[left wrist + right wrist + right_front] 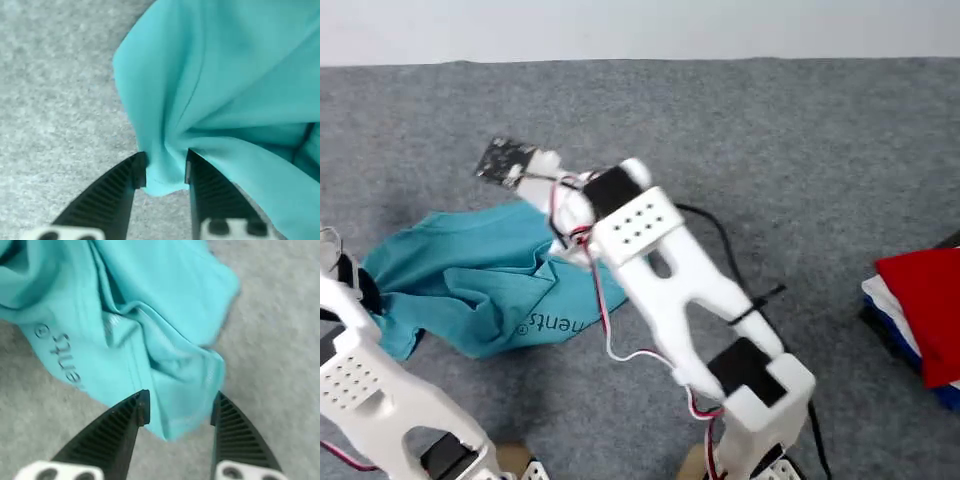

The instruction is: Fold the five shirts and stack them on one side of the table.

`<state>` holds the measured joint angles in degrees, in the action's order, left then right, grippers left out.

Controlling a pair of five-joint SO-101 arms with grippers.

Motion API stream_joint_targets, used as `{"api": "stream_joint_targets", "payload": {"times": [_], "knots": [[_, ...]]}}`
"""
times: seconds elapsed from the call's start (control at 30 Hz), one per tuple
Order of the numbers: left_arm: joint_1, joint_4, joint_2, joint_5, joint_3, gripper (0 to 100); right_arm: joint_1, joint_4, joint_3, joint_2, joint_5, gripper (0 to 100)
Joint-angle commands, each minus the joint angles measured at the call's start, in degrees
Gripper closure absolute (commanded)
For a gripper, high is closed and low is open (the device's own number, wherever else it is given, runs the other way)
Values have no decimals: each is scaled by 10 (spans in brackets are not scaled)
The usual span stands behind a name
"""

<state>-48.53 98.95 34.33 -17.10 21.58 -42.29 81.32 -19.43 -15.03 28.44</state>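
Crumpled teal shirt (470,285), printed lettering

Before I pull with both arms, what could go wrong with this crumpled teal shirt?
The left gripper stands partly open around only a small bunched tip of the crumpled teal fabric shirt; a pull may slip it free.
The right gripper stands open astride a layered edge; closing could catch several layers.
Loose red and white wires hang over the shirt and might snag.

Between left claw's open fingers: bunched edge of teal shirt (225,75); grey felt tabletop (50,100) beneath.
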Motion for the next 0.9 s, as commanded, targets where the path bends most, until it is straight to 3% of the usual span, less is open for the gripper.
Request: {"api": "stream_joint_targets", "payload": {"times": [0.0,0.53,0.87], "knots": [[-1,7,-5,-4,6,859,-31,-26,-7,-29,-12,734],[-4,-9,-4,-2,2,859,-118,-37,-242,-263,-9,723],[-4,-10,-3,-2,2,859,-138,-34,-265,-306,-9,726]]}}
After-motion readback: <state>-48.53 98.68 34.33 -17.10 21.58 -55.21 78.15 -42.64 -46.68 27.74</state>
